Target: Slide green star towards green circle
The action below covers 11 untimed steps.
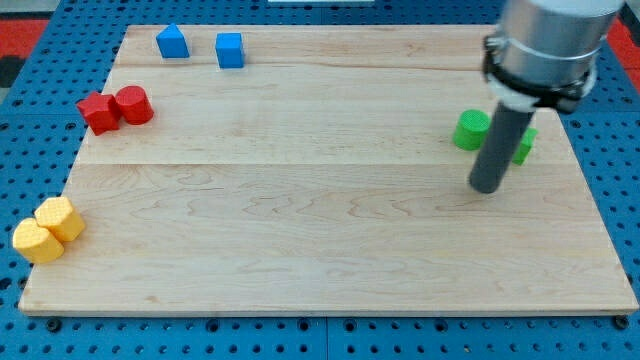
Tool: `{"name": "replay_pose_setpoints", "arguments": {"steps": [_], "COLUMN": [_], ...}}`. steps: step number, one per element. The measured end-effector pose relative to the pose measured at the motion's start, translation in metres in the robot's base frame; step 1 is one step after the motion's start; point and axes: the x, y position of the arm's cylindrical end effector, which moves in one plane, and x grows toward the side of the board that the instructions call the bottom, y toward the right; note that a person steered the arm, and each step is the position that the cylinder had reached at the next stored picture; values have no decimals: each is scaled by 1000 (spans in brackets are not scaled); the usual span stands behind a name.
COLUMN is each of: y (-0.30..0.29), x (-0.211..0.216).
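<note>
The green circle (471, 130) lies at the view's right on the wooden board (320, 240). The green star (524, 146) sits just to its right, mostly hidden behind my rod, so only its right edge shows. My tip (486, 186) rests on the board just below the gap between the two green blocks, slightly below and left of the star. The rod rises from the tip to the arm's grey body at the view's top right.
A blue triangle-like block (172, 42) and a blue cube (230, 50) lie at the top left. A red star (98, 112) touches a red cylinder (133, 105) at the left. Two yellow blocks (48, 231) lie at the bottom left edge.
</note>
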Motion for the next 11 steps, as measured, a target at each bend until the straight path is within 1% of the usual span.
{"name": "replay_pose_setpoints", "arguments": {"steps": [1, 2, 3, 4, 5, 6, 7, 8, 9, 10, 11], "y": [25, 42, 56, 93, 61, 47, 145, 151, 92, 72, 91], "x": [-38, -53, -24, -60, -135, -143, -141, -137, -126, -90, -78]}}
